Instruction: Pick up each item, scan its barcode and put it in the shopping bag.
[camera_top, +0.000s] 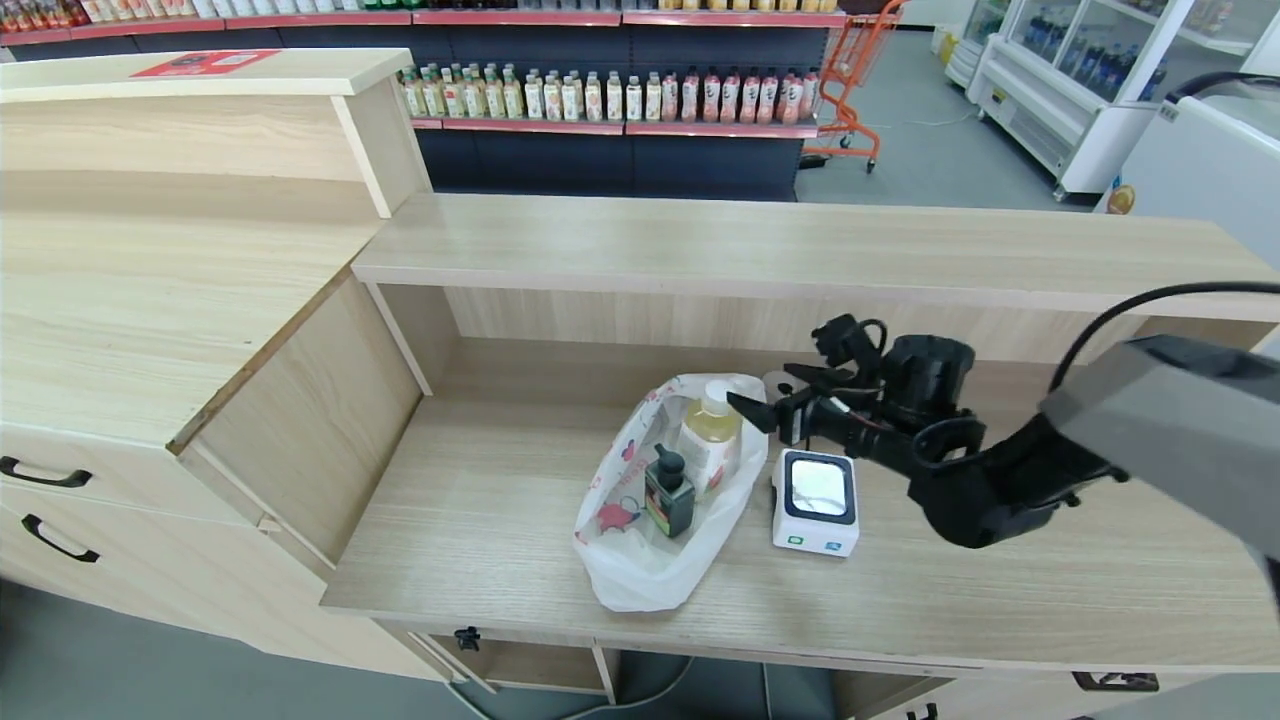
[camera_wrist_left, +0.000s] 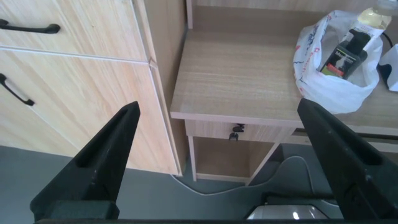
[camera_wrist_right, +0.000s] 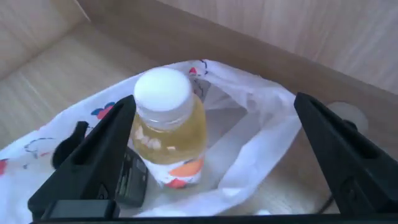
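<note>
My right hand (camera_top: 772, 398) hangs open and empty just over the shopping bag (camera_top: 636, 568) on the desk (camera_top: 480, 520) — yellow bottle (camera_top: 708, 435) and dark bottle (camera_top: 668, 495) stand inside, scanner (camera_top: 816, 500) just beside. My left hand (camera_wrist_left: 217, 155) is spread open too — raised beside the desk.

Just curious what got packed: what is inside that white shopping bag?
A yellow-liquid bottle with a white cap and a small dark bottle stand inside the shopping bag. Anything beneath them is covered by the bottles and the plastic.
</note>
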